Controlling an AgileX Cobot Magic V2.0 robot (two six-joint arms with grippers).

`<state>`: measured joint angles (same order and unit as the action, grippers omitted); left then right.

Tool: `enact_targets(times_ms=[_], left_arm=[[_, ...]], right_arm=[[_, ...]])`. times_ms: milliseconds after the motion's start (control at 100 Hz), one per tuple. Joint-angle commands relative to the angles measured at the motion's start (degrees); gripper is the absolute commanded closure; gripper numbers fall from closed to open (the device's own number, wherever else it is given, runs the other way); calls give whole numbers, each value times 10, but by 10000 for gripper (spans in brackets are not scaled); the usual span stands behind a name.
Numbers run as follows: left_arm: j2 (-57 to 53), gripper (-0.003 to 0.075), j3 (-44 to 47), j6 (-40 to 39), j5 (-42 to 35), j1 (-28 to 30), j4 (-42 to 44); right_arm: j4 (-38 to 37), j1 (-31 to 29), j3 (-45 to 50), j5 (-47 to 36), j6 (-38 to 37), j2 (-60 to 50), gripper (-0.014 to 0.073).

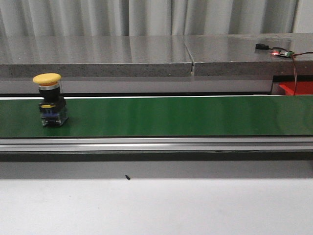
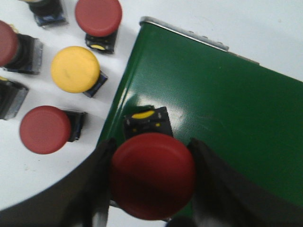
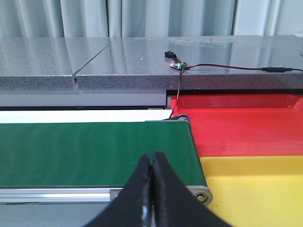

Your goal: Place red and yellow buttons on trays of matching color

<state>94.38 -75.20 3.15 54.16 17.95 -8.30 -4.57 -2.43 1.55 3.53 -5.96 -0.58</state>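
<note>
In the left wrist view my left gripper [image 2: 151, 144] is shut on the cap of a red button [image 2: 152, 176]. The button's black base [image 2: 146, 122] is at the end of the green belt [image 2: 227, 104]. A yellow button [image 1: 50, 98] stands upright on the belt [image 1: 171, 116] at the left of the front view. My right gripper [image 3: 152, 158] is shut and empty above the belt's other end [image 3: 94, 151]. Beside that end lie the red tray [image 3: 246, 127] and the yellow tray [image 3: 265, 189]. A corner of the red tray [image 1: 299, 88] shows in the front view.
Several spare buttons stand on the white table beside the belt end: red ones [image 2: 98, 16] [image 2: 45, 129] and a yellow one [image 2: 75, 69]. A grey stone ledge [image 1: 146, 54] runs behind the belt. A small circuit board with wires [image 3: 179, 64] lies on it.
</note>
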Motion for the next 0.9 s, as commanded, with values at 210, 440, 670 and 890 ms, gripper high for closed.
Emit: enact_targets(times_ms=[210, 440, 670, 890], left_arm=[[3, 449, -18, -8, -18, -11, -11], [-7, 139, -18, 9, -21, -11, -31], [-75, 191, -18, 23, -46, -54, -32], [-143, 462, -10, 23, -61, -153, -22]], right_arm=[[-7, -4, -8, -43, 1, -11, 661], [-7, -4, -8, -43, 1, -11, 661], [-7, -4, -8, -43, 1, -11, 661], [-7, -4, -8, -43, 1, -11, 661]])
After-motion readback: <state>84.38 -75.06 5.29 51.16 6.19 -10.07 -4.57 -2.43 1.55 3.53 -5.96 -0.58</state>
